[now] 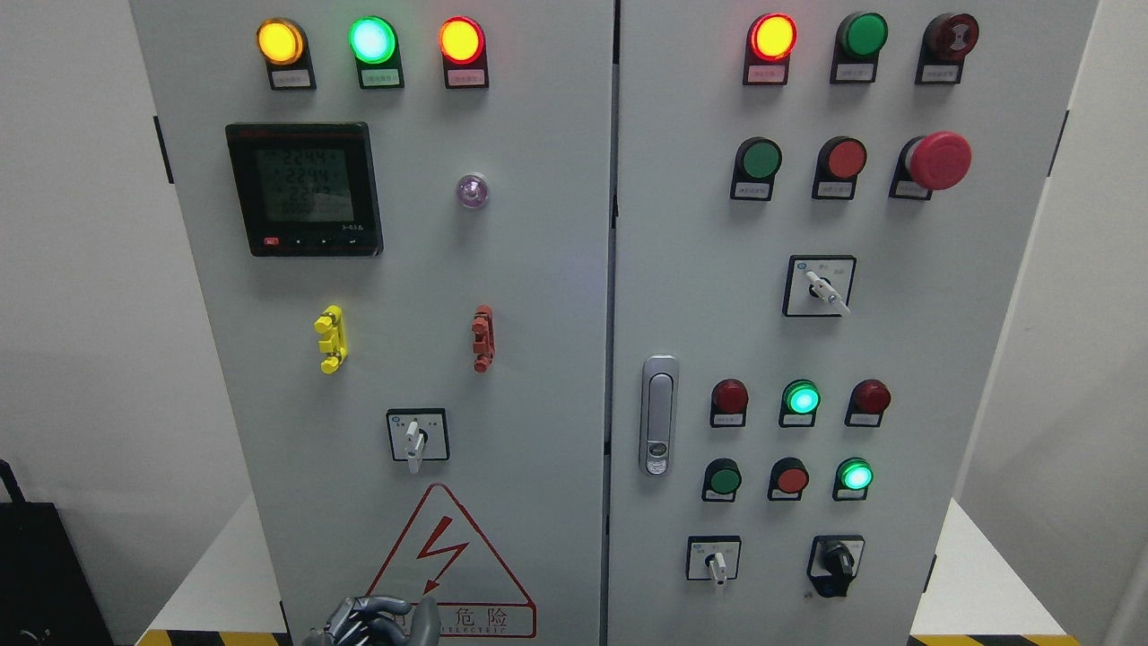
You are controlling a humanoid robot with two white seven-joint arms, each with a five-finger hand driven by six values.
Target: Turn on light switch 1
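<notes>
Which control is "light switch 1" can't be read; the labels are too small. Best guess: the rotary selector switch [413, 437] at lower centre-left of the frame, on the left cabinet door [538, 269], directly above the hand. White lever on a black-framed square plate, lever pointing straight down.

Handling, as judged: rigid plastic knob, small, smooth, probably a stiff spring detent. No weight to carry, only a twist. Take it by pinching the flat lever from both sides near its base, then rotate; a push on the tip may slip off.

Just below the switch: red warning triangle [444, 561] with lightning bolt. Above it: yellow clip [330, 338], red clip [482, 337], then the digital meter [305, 189] at upper left.

Left hand [377, 621] shows at the bottom edge, left of centre, over the triangle's lower border. Fingers loosely curled, grasping nothing, well short of the switch. Right hand not visible.

Right door [942, 314] carries more lamps, buttons and three further selectors.
</notes>
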